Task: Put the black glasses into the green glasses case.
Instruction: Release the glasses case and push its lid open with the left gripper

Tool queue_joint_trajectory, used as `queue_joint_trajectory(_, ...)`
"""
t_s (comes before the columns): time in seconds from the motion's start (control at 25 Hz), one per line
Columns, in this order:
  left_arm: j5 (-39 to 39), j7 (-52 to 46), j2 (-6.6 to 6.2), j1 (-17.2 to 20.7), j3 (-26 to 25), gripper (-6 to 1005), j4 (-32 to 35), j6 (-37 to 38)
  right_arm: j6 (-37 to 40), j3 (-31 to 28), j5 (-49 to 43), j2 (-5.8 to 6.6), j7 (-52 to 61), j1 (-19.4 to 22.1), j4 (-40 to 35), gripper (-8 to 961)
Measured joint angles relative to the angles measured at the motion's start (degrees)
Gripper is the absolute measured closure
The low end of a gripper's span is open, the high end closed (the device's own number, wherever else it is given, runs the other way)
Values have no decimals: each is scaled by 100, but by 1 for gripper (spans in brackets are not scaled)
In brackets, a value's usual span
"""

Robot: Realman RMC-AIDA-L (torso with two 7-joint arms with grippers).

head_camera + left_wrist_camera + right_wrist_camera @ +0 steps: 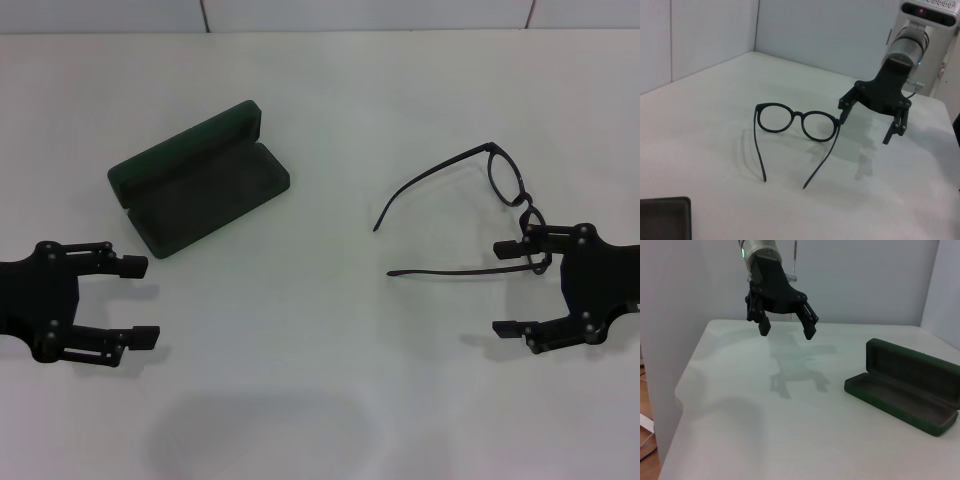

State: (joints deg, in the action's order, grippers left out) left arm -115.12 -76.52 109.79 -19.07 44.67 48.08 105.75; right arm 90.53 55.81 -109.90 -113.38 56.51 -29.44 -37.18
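The black glasses [524,200] stand on the white table at the right, temple arms unfolded and pointing toward the middle. My right gripper [505,288] is open right beside them, its far finger [512,250] at the near lens and hinge. The left wrist view shows the glasses [799,115] from behind, with the right gripper [865,129] at their end. The green glasses case [200,180] lies open at the left, lid tilted back, dark lining bare. My left gripper [140,300] hangs open near the case, nothing between its fingers. The right wrist view shows the case [905,390] and left gripper [786,331].
The white table [320,340] carries only the case and the glasses. A pale wall runs along its far edge [320,30]. The table's side edge [680,405] drops off near the left arm in the right wrist view.
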Motion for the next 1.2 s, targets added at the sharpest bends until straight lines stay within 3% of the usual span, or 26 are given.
queue_joint_trajectory(0.52,-11,-32,-9,-17,-5,138,-6,5,-1,-1,-6,-20,0,21,0,96)
queue_joint_trajectory(0.68,24,-643,23,-95,-203,138,-57,-35,0,-23,-6,-42,0,38,6,96)
queue_joint_trajectory(0.8,-25,-1627,19,-296,-443,138,-94,-110,-1,-15,-6,-64,39,41,19,96)
queue_joint_trajectory(0.92,-163,-2732,-93,-651,-498,137,-58,-339,0,-4,-6,-86,93,42,21,97)
queue_joint_trajectory(1.0,-262,-2926,-128,-764,-495,137,-39,-389,0,-3,-6,-93,101,44,25,97)
queue_joint_trajectory(1.04,-603,-3282,-206,-1105,-488,137,43,-478,0,-2,-6,-98,104,45,28,97)
queue_joint_trajectory(1.2,-1434,-3689,-185,-1667,-459,139,482,-660,-9,84,-7,-108,184,43,33,97)
